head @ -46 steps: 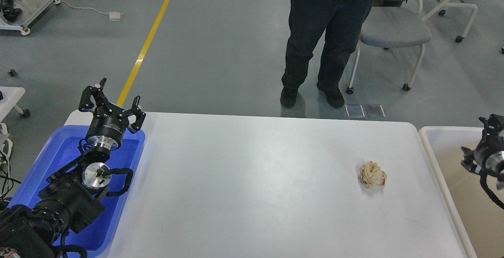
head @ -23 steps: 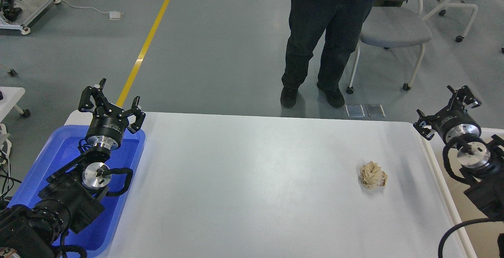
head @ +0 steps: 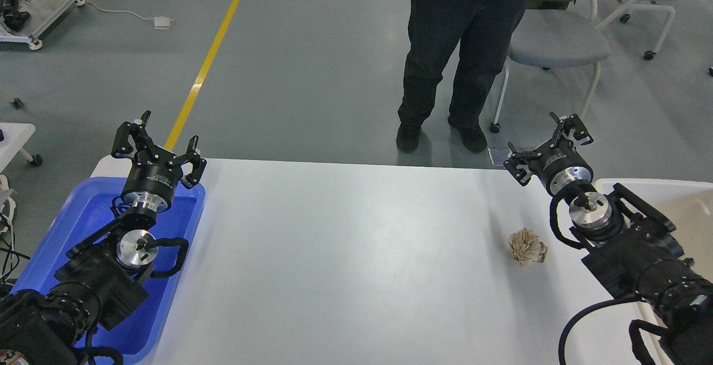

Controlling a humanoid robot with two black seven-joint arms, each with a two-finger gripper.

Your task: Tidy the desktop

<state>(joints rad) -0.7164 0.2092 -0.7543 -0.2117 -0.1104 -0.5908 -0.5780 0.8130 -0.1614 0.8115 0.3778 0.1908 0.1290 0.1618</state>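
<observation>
White desktop [head: 356,253] spans the view. Crumpled paper ball [head: 527,247] lies near its right edge, just beside the right arm. Right gripper [head: 547,143] hovers at the far right corner, fingers spread, empty. Left gripper [head: 156,141], fingers spread, empty, over blue tray [head: 67,225] at the far left corner.

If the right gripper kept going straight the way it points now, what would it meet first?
Probably nothing on the desktop. The open right gripper points away and slightly down, past the far table edge, toward the floor near the standing person. The crumpled paper ball lies behind it. Depth is unclear.
</observation>
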